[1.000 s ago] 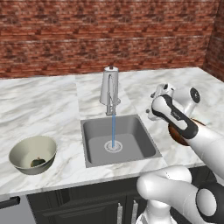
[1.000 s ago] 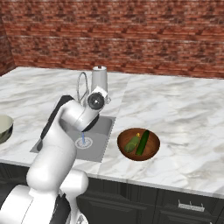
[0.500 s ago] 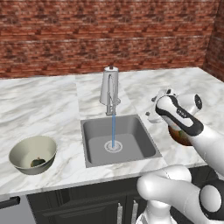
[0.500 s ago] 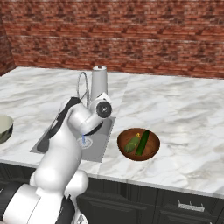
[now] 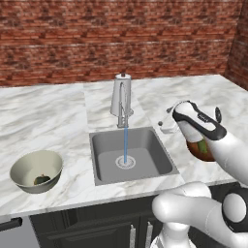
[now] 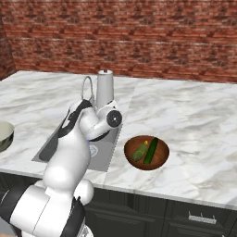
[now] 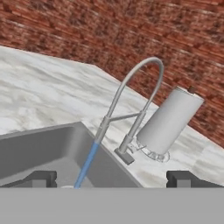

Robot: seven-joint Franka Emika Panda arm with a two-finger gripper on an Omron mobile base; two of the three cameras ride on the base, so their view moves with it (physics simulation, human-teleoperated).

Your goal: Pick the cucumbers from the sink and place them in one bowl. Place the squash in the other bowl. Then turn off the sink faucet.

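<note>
Water runs in a blue stream (image 5: pixel 126 144) from the sink faucet (image 5: pixel 121 99) into the grey sink (image 5: pixel 104 155), down to its drain. Both cucumbers (image 6: pixel 150 151) lie in the reddish-brown bowl (image 6: pixel 159 159) right of the sink. The squash (image 5: pixel 42 179) sits in the pale bowl (image 5: pixel 24 167) on the left. My gripper (image 5: pixel 164 120) hovers open above the sink's right rim and faces the faucet. In the hand view, the gripper (image 7: pixel 113 179) is open and holds nothing, with the faucet body (image 7: pixel 168 120) and its curved spout (image 7: pixel 135 83) just ahead.
A marble counter (image 5: pixel 43 116) surrounds the sink and a red brick wall (image 5: pixel 121 38) rises behind it. My own arm (image 6: pixel 74 152) covers much of the sink in the right base view. Dark cabinet fronts (image 6: pixel 185 217) run below the counter.
My hand has shifted a little to the right and lower, turning toward the faucet. The jaws have stayed open, the water still runs, and the bowls and vegetables are unmoved.
</note>
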